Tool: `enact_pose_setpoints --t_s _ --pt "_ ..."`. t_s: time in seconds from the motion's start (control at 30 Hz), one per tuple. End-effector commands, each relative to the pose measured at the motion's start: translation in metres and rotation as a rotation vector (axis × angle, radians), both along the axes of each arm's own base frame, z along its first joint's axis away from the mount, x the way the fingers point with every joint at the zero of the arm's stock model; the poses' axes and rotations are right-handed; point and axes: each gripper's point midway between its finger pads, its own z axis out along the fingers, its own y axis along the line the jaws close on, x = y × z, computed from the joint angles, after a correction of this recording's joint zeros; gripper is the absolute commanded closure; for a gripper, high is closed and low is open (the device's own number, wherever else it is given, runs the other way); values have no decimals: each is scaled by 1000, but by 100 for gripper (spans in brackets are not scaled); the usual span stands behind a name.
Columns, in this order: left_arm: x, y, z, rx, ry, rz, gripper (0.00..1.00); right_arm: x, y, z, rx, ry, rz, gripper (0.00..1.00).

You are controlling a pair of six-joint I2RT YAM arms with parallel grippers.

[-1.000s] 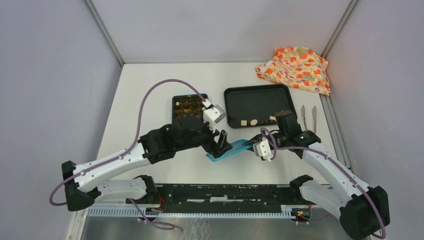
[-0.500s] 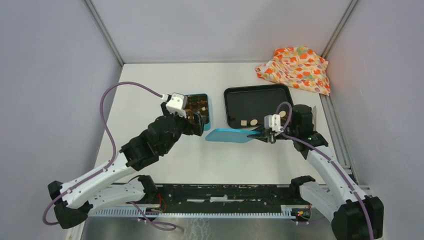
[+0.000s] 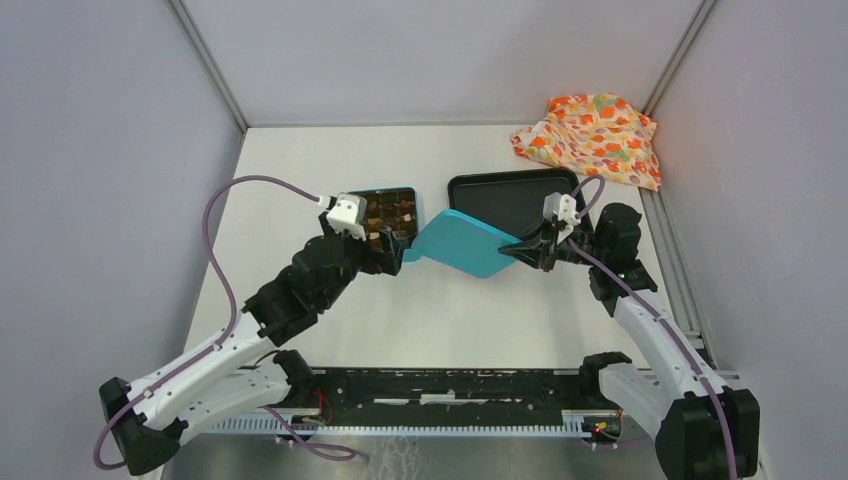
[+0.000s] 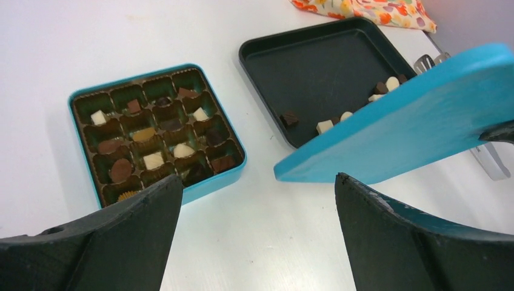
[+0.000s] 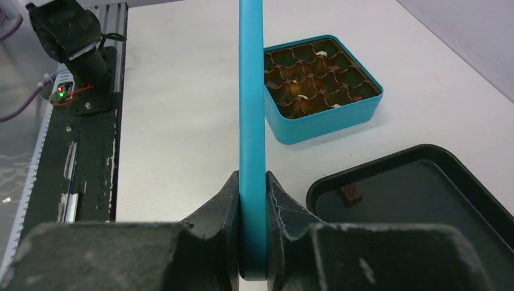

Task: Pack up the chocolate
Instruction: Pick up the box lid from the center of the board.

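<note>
Chocolate pieces (image 3: 388, 212), small, dark brown, lighter brown and cream-white, seen from above mostly seated in the cups of a square teal box (image 3: 414, 210) left of centre on the white counter (image 3: 300, 170), with a few more loose on the flat black tray (image 3: 510, 198) just beside it to the right. Between box and tray, a flat teal lid (image 3: 458, 243), tilted and held off the counter by one corner in the right tool (image 3: 522, 250), probably for carrying over the box to close it. Left tool (image 3: 385, 255) hovering at the near edge of the box, carrying nothing. Orange flowery cloth (image 3: 592, 135) bunched in the far right corner, well apart. From the left wrist: fingers (image 4: 109, 242) spread wide with only bare counter between them, likely held clear to give the lid a free path; most cups filled, one or two too dark to judge; several pieces lying along the tray's side nearest the lid, some hidden behind it; metal tongs (image 4: 427, 60) peeking out past the tray. From the right wrist: jaws pressed together on the lid's thin edge, pinching it edge-on, a grip suited to swinging the panel flat over the box; one dark piece alone near the tray's rim. Judged from this, packing unfinished, closing now likely to strand the loose pieces on the tray.
</note>
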Motion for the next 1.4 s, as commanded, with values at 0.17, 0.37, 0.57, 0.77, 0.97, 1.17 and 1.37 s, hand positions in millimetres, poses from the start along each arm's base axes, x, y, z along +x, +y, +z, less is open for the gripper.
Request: enact_pose_setpoints --t_s 0.17,0.37,0.57,0.77,0.97,1.17,1.37 --pt "27 0 4 -378 41 -127 0 43 3 63 256 208 -174 100" --pt "24 -2 23 -646 20 -294 0 53 8 96 480 368 -166 100" --pt "21 -15 36 -758 17 -400 0 64 6 92 612 578 -222 100" --pt "23 -17 36 -793 28 -401 3 63 11 87 664 750 -211 100" --pt "21 -35 37 -811 58 -450 13 53 27 86 656 800 -163 100" --pt "20 -57 37 -809 83 -468 25 49 34 85 652 824 -146 100" --pt "16 -67 50 -829 72 -500 56 44 37 83 640 826 -127 98"
